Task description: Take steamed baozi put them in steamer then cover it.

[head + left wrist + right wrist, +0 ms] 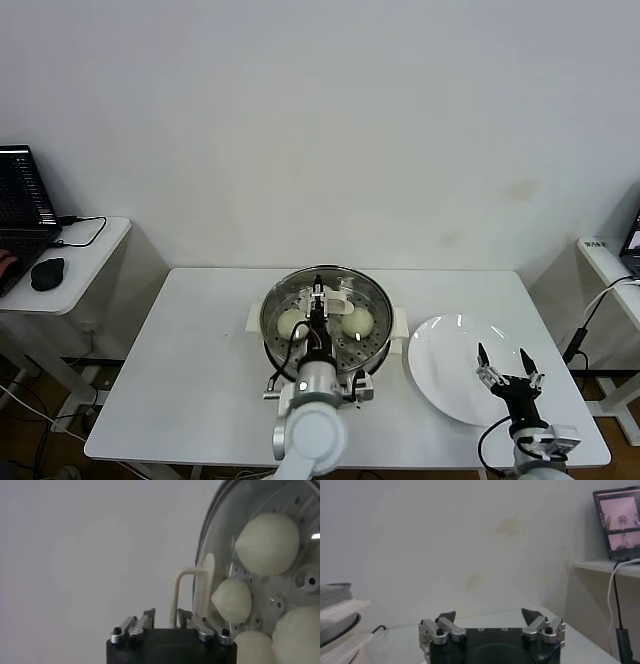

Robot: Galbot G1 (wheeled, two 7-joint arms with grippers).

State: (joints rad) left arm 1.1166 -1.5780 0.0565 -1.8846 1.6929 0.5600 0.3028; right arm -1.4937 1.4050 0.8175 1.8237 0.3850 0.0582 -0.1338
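Note:
The steamer (pixel 381 346) stands at the middle of the white table. The clear glass cover (pixel 300 296) lies over its rim. Two baozi (pixel 289 322) (pixel 358 320) show through the glass in the head view. The left wrist view shows several baozi (pixel 270 542) (pixel 232 600) under the cover (pixel 212 527). My left gripper (pixel 318 303) is above the steamer's centre, half open around the cover's cream handle (pixel 176 595). My right gripper (pixel 505 362) is open and empty above the white plate, to the right of the steamer; it also shows in the right wrist view (pixel 489 615).
An empty white plate (pixel 445 345) lies right of the steamer. A side table with a laptop (pixel 20 205) and a mouse (pixel 47 272) stands at the left. Another side table (pixel 608 258) with cables stands at the right. The steamer's edge (pixel 335 611) shows in the right wrist view.

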